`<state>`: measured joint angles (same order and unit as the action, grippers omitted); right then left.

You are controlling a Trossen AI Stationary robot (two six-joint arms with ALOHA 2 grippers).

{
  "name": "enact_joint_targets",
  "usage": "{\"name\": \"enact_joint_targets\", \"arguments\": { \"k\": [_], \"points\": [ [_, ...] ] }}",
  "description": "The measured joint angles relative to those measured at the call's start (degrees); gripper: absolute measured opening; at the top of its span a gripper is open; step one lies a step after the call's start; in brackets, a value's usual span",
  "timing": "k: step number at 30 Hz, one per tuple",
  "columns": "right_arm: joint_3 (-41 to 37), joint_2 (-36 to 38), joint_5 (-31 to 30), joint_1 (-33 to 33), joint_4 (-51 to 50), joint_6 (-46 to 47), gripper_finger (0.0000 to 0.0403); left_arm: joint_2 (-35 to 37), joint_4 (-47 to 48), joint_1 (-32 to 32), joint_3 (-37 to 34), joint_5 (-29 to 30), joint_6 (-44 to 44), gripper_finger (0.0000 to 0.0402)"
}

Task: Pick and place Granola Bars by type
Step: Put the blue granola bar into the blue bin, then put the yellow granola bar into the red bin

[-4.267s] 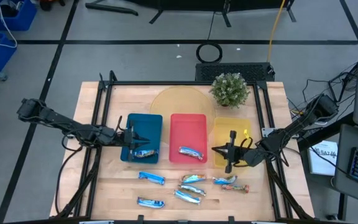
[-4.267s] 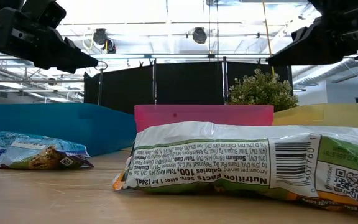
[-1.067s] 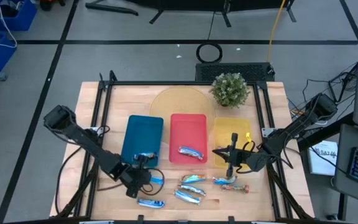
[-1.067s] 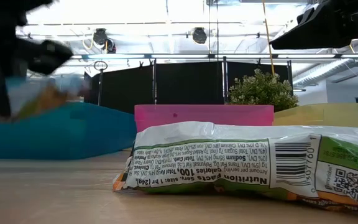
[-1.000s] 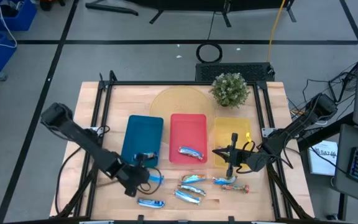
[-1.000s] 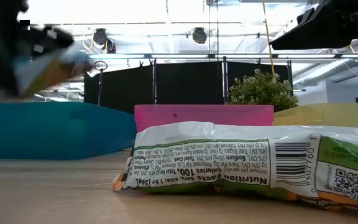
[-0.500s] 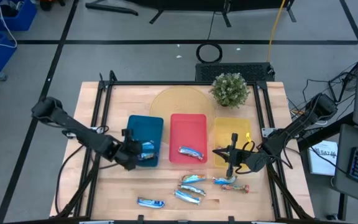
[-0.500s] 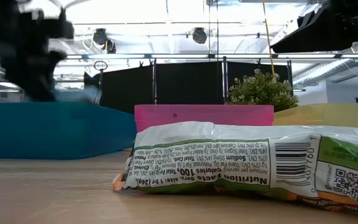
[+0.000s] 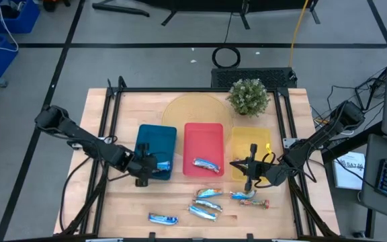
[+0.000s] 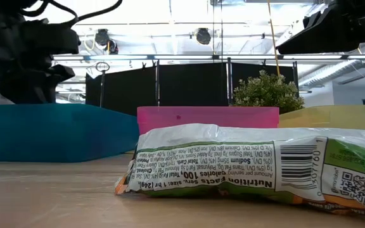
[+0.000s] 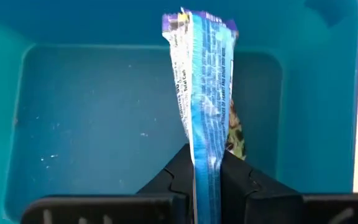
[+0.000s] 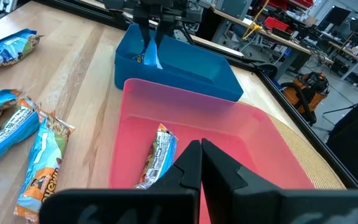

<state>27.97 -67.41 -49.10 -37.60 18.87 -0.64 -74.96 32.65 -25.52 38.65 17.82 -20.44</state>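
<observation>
— Two grippers show; where does each one stand?

— The left gripper hangs over the near end of the blue tray, its fingers pinched on a blue bar that stands on end above the tray floor. The right gripper sits over the near edge of the yellow tray, fingers pressed together with nothing between them.

— How is the held bar seen from elsewhere?

— In the right wrist view it dangles from the left gripper just over the blue tray, as a thin blue strip.

— Where are the other bars?

— One silvery-blue bar lies inside the red tray. On the bare table in front of the trays lie the rest: a blue one nearest the front edge, three silvery-blue ones in front of the red tray, and a bar beside an orange-red one in front of the yellow tray. The low view is filled by a wrapper with its print upside down.

— Anything else up there?

— A potted plant stands at the back, beside a pale round mat.
</observation>
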Motion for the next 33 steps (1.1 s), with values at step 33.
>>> {"name": "enact_joint_targets", "arguments": {
  "k": [33],
  "points": [
    [0.0, 0.0, 4.3, 0.1, 2.4, -2.9, 0.0, 33.1, -51.0, 11.9, -25.7, 1.6, 32.7, 0.0005]
  ]
}}
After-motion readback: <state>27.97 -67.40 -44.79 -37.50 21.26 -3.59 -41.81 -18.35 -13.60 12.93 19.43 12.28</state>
